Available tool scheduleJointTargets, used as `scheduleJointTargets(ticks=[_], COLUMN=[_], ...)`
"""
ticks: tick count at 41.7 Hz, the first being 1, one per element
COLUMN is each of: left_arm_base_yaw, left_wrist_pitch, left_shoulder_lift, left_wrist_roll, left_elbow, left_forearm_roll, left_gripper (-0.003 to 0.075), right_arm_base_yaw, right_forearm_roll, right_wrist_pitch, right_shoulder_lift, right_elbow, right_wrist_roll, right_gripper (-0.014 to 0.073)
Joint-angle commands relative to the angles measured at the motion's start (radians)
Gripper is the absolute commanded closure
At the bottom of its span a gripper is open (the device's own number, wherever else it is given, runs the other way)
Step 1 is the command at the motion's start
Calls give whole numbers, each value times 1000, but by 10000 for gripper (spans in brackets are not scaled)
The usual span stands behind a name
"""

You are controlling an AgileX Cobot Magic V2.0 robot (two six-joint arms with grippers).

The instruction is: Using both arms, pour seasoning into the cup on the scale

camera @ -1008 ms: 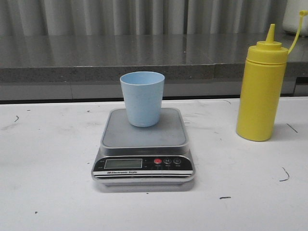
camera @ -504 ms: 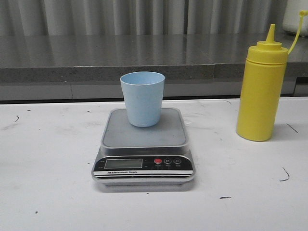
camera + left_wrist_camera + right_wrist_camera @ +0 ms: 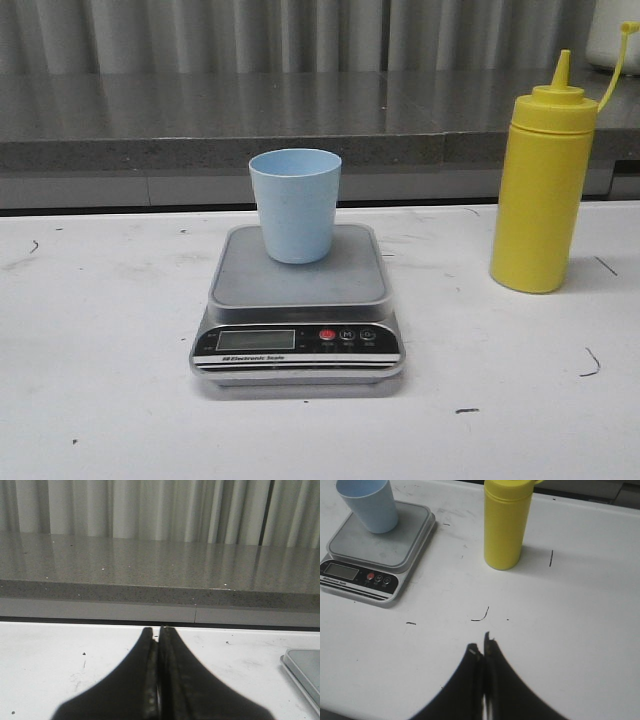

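The light blue cup [image 3: 295, 203] stands upright on the back of the silver-grey scale [image 3: 298, 300] in the middle of the white table; it also shows in the right wrist view [image 3: 368, 505], with the scale [image 3: 375, 552] under it. The yellow seasoning bottle [image 3: 543, 183] stands upright to the right of the scale, cap strap hanging off its nozzle; it shows in the right wrist view too [image 3: 505, 526]. My left gripper [image 3: 159, 632] is shut and empty above the table, left of the scale's corner [image 3: 305, 667]. My right gripper [image 3: 480, 647] is shut and empty, well short of the bottle.
A grey stone ledge [image 3: 250, 120] runs along the back of the table, with pale curtains behind it. A white object [image 3: 612, 35] stands on the ledge behind the bottle. Small dark marks [image 3: 590, 362] dot the table top.
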Motion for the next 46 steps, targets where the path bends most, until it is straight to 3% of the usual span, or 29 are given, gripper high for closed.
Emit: scheduleJointTargets(ticks=[1,46], left_arm_base_yaw=[2,-1], left_wrist_pitch=[-86,-86], left_shoulder_lift=[-18,-16], left_wrist_roll=[-6,-6], left_elbow=[22,22], left_forearm_roll=[-10,-10], left_gripper=[740,740], right_arm_base_yaw=[-9,-21], right_forearm_roll=[-16,-23], right_wrist_pitch=[-62,-53], right_shoulder_lift=[4,-18], right_elbow=[-22,-13], right_wrist_roll=[-13,-14], right_gripper=[662,662])
